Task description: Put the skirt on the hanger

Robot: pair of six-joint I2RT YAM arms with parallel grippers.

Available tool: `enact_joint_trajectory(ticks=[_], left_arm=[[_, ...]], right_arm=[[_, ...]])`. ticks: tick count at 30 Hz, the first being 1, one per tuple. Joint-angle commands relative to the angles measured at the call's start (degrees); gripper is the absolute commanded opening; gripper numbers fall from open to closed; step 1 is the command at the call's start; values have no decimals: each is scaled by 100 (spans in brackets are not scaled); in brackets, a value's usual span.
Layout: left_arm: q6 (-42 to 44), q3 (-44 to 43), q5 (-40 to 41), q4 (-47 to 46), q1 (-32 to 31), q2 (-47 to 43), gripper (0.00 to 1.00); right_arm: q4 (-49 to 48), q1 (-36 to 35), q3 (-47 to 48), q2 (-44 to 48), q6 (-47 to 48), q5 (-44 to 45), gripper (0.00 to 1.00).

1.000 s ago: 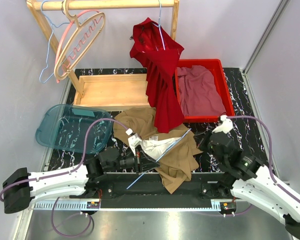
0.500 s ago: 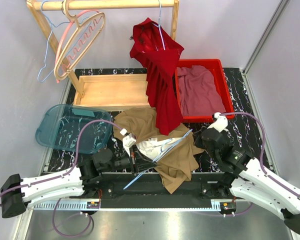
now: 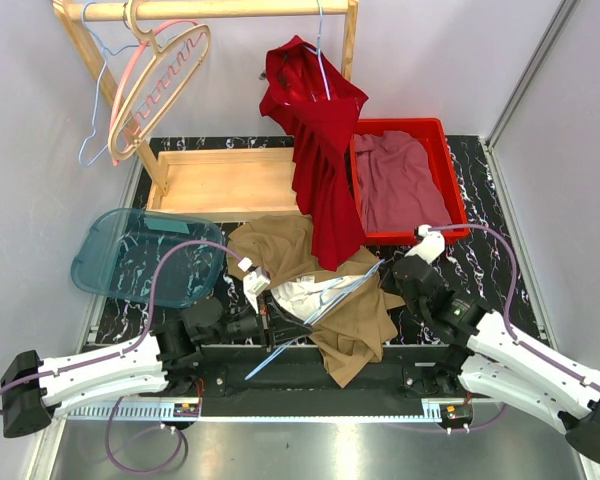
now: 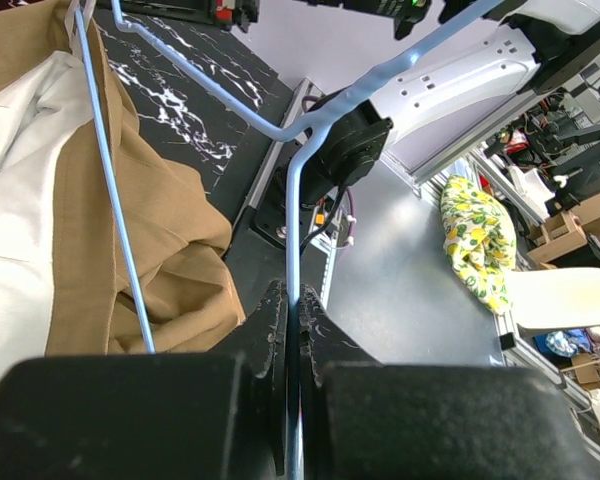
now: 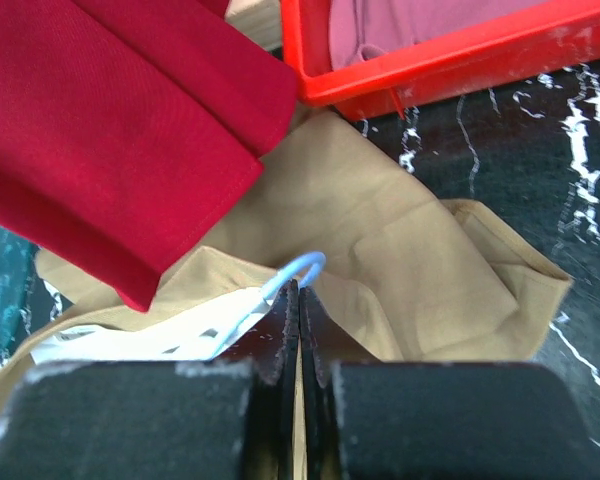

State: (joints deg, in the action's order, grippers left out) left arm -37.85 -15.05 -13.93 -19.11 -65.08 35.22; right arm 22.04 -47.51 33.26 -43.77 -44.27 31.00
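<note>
The right gripper (image 3: 392, 272) is sliding left over the brown skirt (image 3: 365, 318), getting close to the tip of the blue hanger (image 3: 325, 300). The left gripper (image 3: 278, 325) is holding the hanger still.

We see bright, even overhead light with soft shadows on the counter (image 3: 480, 190), a dull sheen on the steel strip (image 3: 310, 450) at its near edge, and the left tool (image 4: 292, 297) and right tool (image 5: 298, 297) blurred close-up.

5 hangers (image 3: 315, 317) (image 3: 320, 35) (image 3: 185, 85) (image 3: 120, 100) (image 3: 92, 110), 3 garments (image 3: 325, 160) (image 3: 365, 310) (image 3: 400, 180), 2 bins (image 3: 405, 125) (image 3: 110, 260)
</note>
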Motion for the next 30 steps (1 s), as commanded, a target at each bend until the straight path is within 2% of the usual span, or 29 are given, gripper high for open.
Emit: enact_joint_trajectory(ticks=[1,7,13,20,30], left_arm=[[-39,-121,-189,-514,-31,-59,0],[-83,-51,-189,-672,-31,63,0],[-74,-51,-154,-734,-31,116,0],[-48,-42,-110,-857,-31,231,0],[5,-86,-48,-1086,-22,555,0]], right_arm=[[-997,22,-284,52,68,283,0],[-1930,22,-873,105,24,284,0],[-2642,22,-1435,614,41,-304,0],[-2705,22,-1647,975,173,-1219,0],[-2767,22,-1577,607,331,-2151,0]])
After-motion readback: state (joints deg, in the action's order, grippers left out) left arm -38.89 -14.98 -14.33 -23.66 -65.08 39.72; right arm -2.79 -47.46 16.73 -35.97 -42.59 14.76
